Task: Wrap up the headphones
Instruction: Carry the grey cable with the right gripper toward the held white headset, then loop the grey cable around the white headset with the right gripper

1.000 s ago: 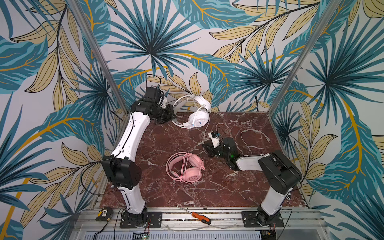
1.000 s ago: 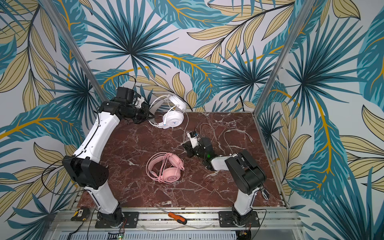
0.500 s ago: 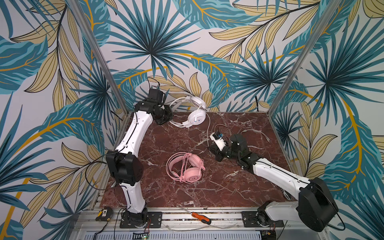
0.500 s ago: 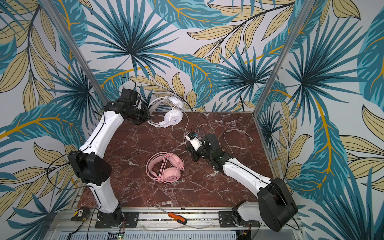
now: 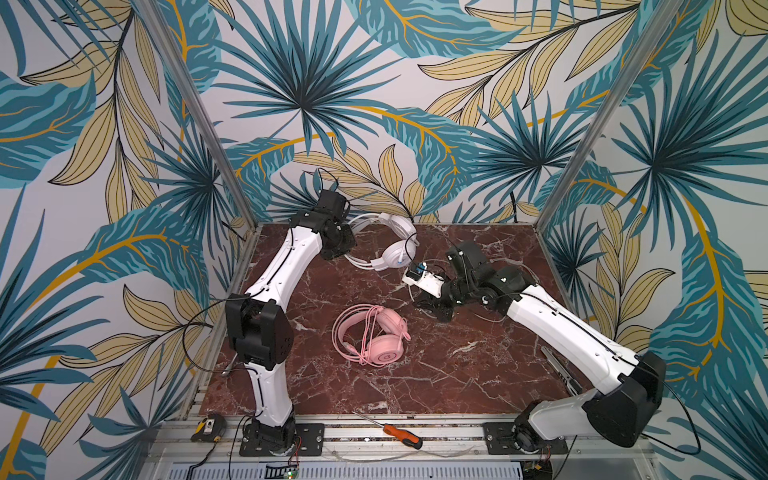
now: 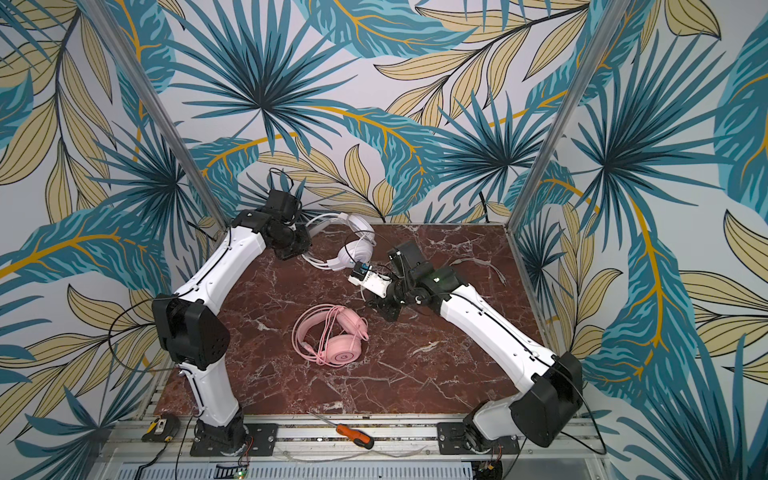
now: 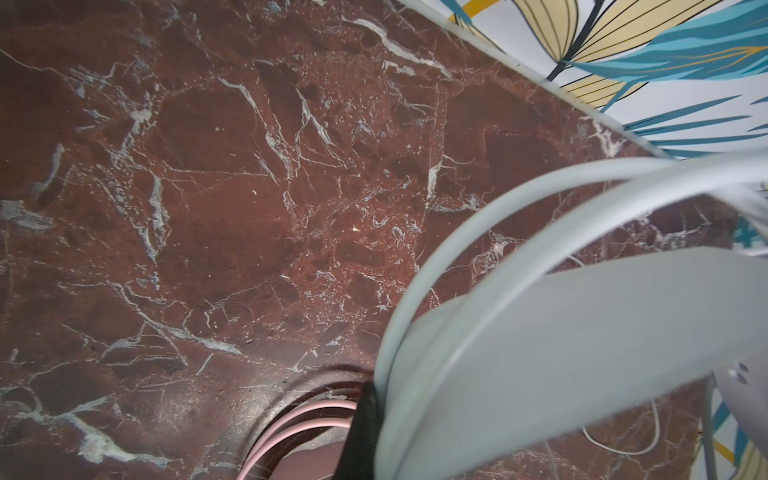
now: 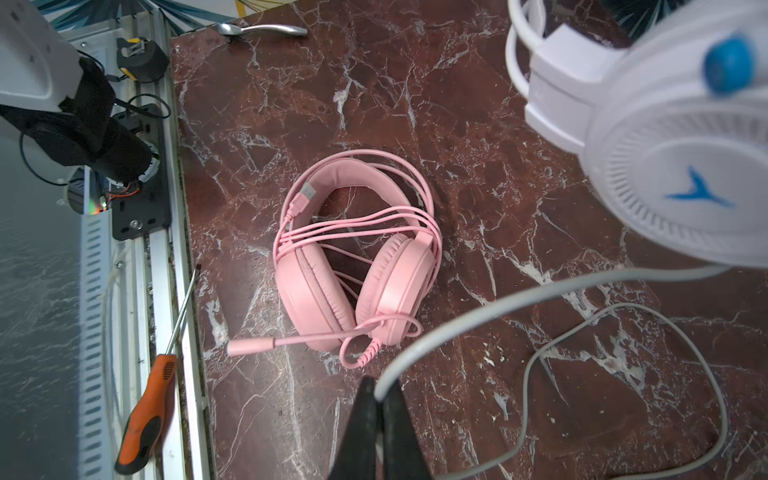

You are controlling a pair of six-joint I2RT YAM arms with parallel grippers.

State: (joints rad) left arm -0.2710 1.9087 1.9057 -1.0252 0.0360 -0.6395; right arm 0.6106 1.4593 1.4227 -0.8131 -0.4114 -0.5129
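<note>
The white headphones (image 5: 397, 252) (image 6: 355, 252) hang tilted just above the table at the back left. My left gripper (image 5: 347, 245) (image 6: 301, 246) (image 7: 376, 415) is shut on their headband (image 7: 582, 332). One white earcup (image 8: 673, 166) looms close in the right wrist view. My right gripper (image 5: 434, 306) (image 6: 383, 307) (image 8: 380, 395) is shut on the white cable (image 8: 498, 307), which loops on over the table (image 6: 478, 262). The pink headphones (image 5: 374, 334) (image 6: 332, 336) (image 8: 357, 257) lie mid-table, with their cable wound around them.
An orange-handled screwdriver (image 5: 401, 434) (image 6: 353, 434) (image 8: 145, 399) lies on the front rail, with a tape measure (image 5: 208, 428) at the front left. A metal handle (image 8: 262, 29) rests at the table's left edge. Patterned walls close in the back and both sides.
My right arm has unfolded, its elbow swinging out to the right, while its gripper stays near the white earcup with the cable. The left arm's elbow has risen and the white headset has tilted.
</note>
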